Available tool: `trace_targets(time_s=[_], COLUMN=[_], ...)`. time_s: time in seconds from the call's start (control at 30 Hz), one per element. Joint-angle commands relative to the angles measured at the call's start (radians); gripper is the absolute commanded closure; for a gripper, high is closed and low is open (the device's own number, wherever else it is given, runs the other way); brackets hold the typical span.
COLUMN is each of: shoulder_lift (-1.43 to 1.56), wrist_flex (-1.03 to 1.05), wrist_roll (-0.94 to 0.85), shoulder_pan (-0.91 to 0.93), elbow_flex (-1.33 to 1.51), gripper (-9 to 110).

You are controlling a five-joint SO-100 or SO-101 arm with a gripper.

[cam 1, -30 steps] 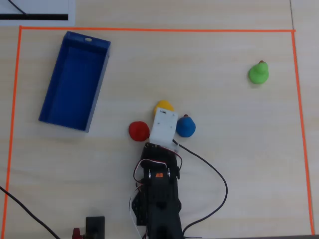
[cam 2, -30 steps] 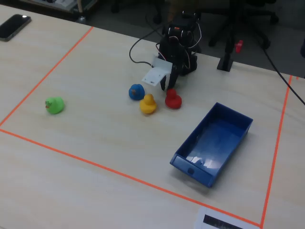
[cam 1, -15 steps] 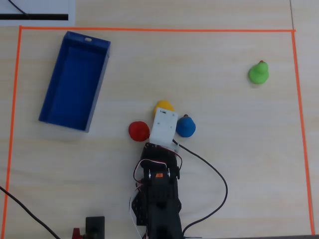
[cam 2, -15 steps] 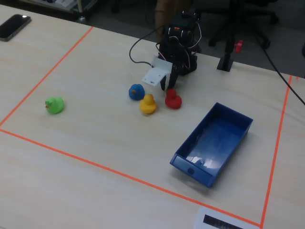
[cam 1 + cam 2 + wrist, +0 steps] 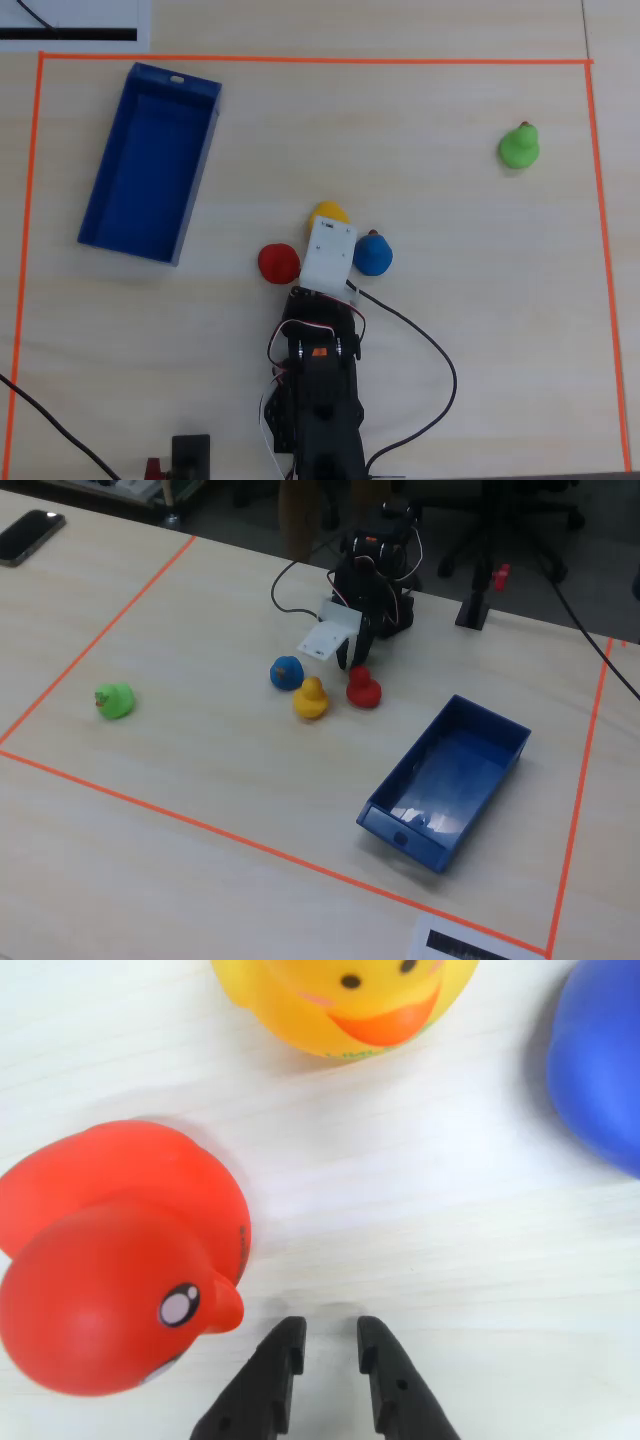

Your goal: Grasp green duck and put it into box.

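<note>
The green duck [image 5: 519, 147] sits alone at the far right of the overhead view, and at the left in the fixed view [image 5: 116, 700]. It is out of the wrist view. The blue box [image 5: 150, 170] lies empty at the upper left, and at the lower right in the fixed view [image 5: 450, 780]. My gripper [image 5: 332, 1335] hangs low over the table among three other ducks, far from the green duck. Its jaws stand a narrow gap apart with nothing between them. From overhead a white camera mount [image 5: 328, 252] hides it.
A red duck [image 5: 110, 1260] sits just left of my fingers. A yellow duck [image 5: 350, 1000] is ahead and a blue duck [image 5: 600, 1070] is to the right. Orange tape [image 5: 320, 60] frames the work area. A black cable [image 5: 430, 350] loops right of the arm base.
</note>
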Motion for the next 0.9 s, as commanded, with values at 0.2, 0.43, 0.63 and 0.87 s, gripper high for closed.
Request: trace_targets(time_s=[0.2,0.43,0.63,0.87], shoulder_lift=[-0.015,-0.015,-0.015,-0.015], wrist_flex=[0.020,0.020,0.020,0.018], wrist_roll=[0.002,0.002,0.002,0.002], shoulder_pan=[0.006,0.006,0.006,0.006], elbow_flex=[-0.003,-0.003,-0.003,-0.003], gripper=[97,97,97,97])
